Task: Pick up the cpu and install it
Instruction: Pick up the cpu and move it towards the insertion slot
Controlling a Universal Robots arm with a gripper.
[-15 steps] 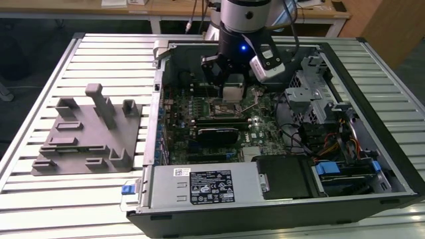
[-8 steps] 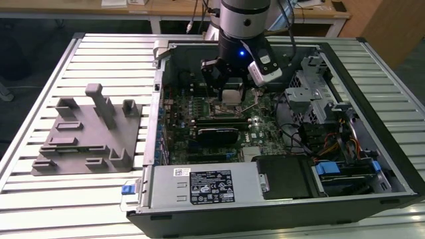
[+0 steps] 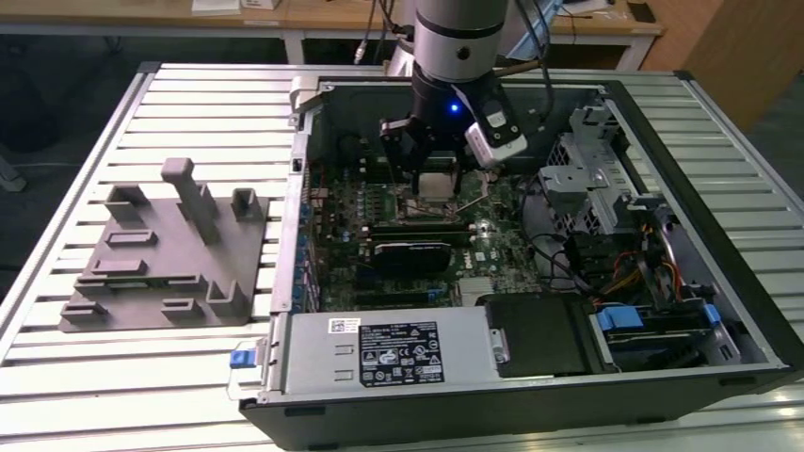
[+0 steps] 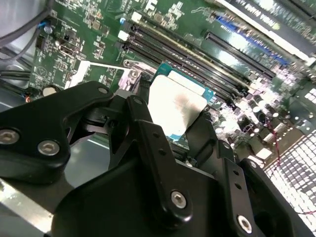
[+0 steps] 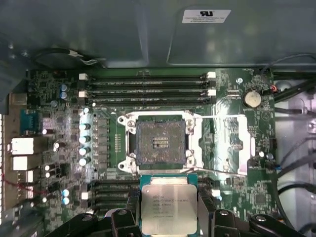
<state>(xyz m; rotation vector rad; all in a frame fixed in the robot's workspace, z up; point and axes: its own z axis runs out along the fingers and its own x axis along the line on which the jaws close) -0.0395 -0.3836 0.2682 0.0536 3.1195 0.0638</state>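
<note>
The cpu, a thin square chip with a pale silver top on a teal-edged board, hangs over the green motherboard inside the open computer case. My gripper is shut on it, with a black finger pressed on each of two opposite edges. The empty socket lies just beyond the chip, its metal frame swung open beside it. In the exterior view the gripper holds the cpu low over the middle of the board. The second wrist view shows the cpu between the fingers.
A grey fixture block with upright posts sits on the slatted table at the exterior view's left. Inside the case are memory slots, a black rectangular part, a power supply, a drive cage and loose cables.
</note>
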